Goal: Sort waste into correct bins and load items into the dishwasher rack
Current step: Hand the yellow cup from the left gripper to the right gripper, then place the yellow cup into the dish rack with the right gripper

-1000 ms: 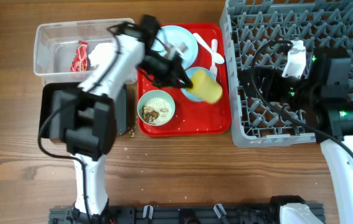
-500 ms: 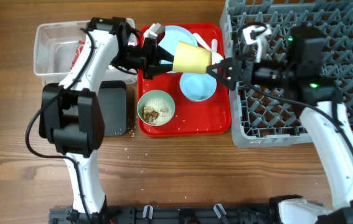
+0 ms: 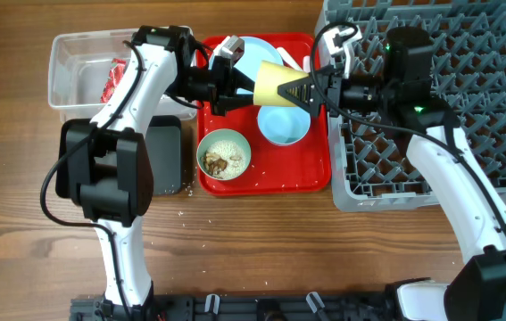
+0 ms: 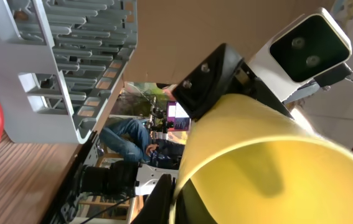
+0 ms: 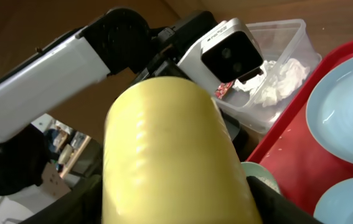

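Observation:
The small yellow cup point(image 3: 275, 85) hangs on its side above the red tray point(image 3: 261, 178), held between both arms. My left gripper point(image 3: 239, 86) is shut on its rim, with one finger outside the rim in the left wrist view point(image 4: 164, 199). My right gripper point(image 3: 306, 89) has a finger against each side of the cup's narrow end point(image 5: 176, 205). A light blue plate point(image 3: 248, 53), an empty light blue bowl point(image 3: 284, 125) and a bowl with rice and brown scraps point(image 3: 224, 153) sit on the tray. The red wrapper point(image 3: 114, 80) lies in the clear tub point(image 3: 78, 53).
The black tray point(image 3: 165, 156) is beside the red tray, partly under the left arm. The grey dishwasher rack point(image 3: 467, 53) fills the right side. A white spoon point(image 3: 294, 61) lies at the tray's far edge. White napkins point(image 5: 282, 74) lie in the tub.
The left arm lifted the yellow cup off the tray and turned it sideways. The right arm swung out from over the rack and its fingers now flank the cup's base.

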